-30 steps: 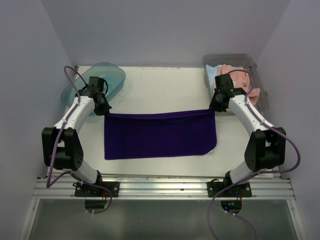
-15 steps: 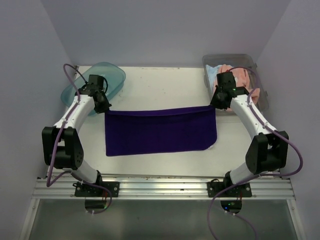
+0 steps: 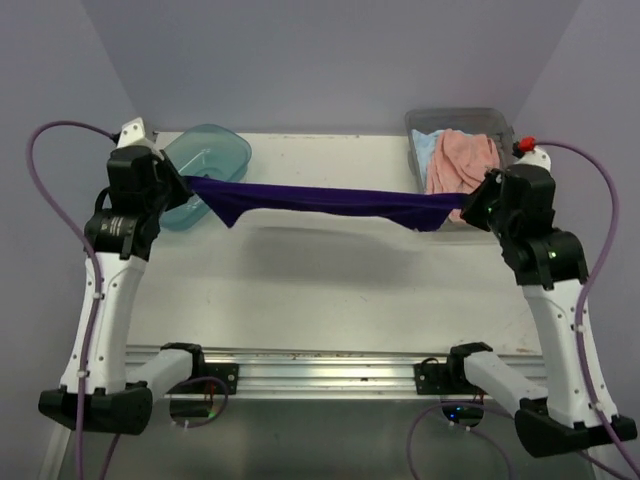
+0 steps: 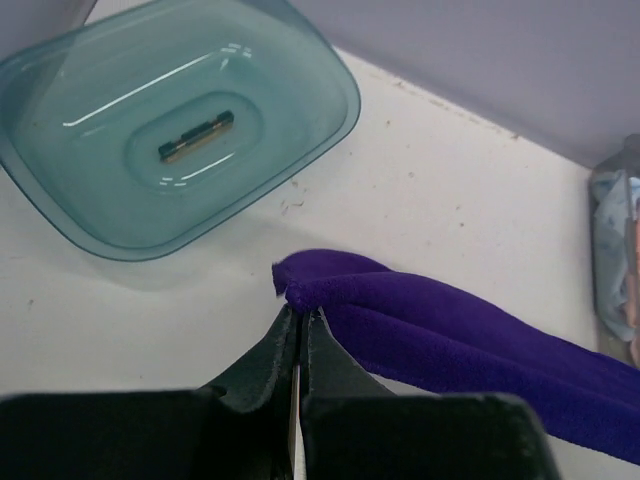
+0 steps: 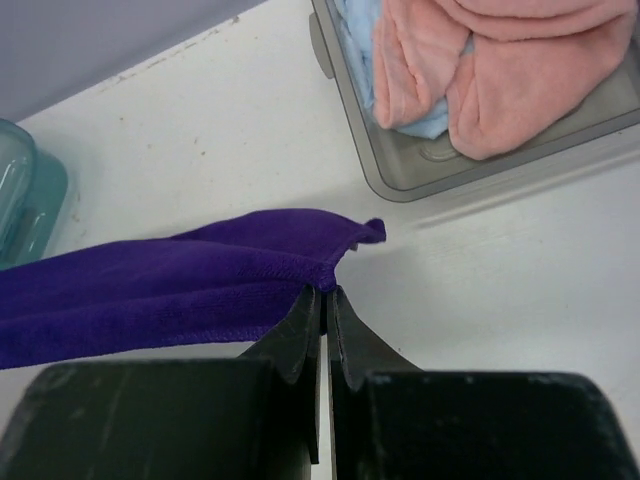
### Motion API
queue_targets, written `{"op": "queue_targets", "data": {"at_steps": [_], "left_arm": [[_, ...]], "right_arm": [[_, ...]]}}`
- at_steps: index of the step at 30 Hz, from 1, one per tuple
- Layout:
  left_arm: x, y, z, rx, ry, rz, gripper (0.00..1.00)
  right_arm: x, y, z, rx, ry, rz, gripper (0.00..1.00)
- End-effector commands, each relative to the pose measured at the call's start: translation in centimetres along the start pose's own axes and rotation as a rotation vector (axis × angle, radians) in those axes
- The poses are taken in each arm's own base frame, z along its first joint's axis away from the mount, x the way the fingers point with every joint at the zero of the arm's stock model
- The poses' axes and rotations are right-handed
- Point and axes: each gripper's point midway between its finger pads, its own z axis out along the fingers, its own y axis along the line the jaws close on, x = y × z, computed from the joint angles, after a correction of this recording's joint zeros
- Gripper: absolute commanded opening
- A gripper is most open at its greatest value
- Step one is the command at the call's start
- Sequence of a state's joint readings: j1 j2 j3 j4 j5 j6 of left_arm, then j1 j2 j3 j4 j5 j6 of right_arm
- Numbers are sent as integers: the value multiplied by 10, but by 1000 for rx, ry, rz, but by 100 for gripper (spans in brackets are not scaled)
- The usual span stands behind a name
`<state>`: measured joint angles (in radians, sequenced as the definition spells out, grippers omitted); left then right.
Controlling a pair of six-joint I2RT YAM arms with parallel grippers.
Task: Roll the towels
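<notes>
The dark purple towel (image 3: 320, 202) hangs stretched in the air between my two grippers, above the table. My left gripper (image 3: 186, 183) is shut on its left corner; the left wrist view shows the towel (image 4: 470, 330) pinched at the fingertips (image 4: 300, 312). My right gripper (image 3: 468, 208) is shut on its right corner; the right wrist view shows the towel (image 5: 180, 285) pinched at the tips (image 5: 327, 292). The salmon pink towel (image 3: 462, 160) and the light blue towel (image 3: 426, 148) lie in the clear grey bin (image 3: 500, 120); both also show in the right wrist view (image 5: 500, 60) (image 5: 352, 25).
The teal plastic tub (image 3: 215, 155) sits at the back left, just behind my left gripper, and also shows in the left wrist view (image 4: 180, 120). The white table (image 3: 320, 290) lies under the towel. A metal rail (image 3: 320, 375) runs along the near edge.
Both arms have risen and spread apart, lifting the purple towel off the table. Only its back edge was held up before; now it hangs taut in the air between the grippers.
</notes>
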<state>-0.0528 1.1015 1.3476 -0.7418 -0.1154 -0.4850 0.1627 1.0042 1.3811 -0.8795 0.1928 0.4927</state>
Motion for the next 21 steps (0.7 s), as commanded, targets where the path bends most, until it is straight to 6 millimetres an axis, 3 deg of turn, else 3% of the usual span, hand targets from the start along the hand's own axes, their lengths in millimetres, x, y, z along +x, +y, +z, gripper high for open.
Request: {"op": "queue_targets", "data": {"at_steps": [1, 7, 10, 13, 15, 17, 21], "left_arm": [[-17, 3, -41, 16, -71, 22, 0], [-25, 12, -109, 36, -174, -3, 0], [-17, 20, -137, 37, -202, -21, 0], [-3, 28, -156, 36, -195, -43, 0], [1, 29, -162, 46, -194, -58, 0], [13, 30, -155, 45, -151, -57, 0], [51, 42, -101, -51, 32, -38, 0]], "right_arm": [[7, -18, -32, 41, 18, -39, 0], [9, -40, -106, 31, -47, -31, 0], [18, -52, -139, 30, -50, -26, 0], [31, -62, -158, 45, -19, -19, 0], [40, -63, -160, 39, 14, -16, 0], [52, -65, -148, 59, 63, -11, 0], [79, -60, -91, 76, 164, -11, 0]]}}
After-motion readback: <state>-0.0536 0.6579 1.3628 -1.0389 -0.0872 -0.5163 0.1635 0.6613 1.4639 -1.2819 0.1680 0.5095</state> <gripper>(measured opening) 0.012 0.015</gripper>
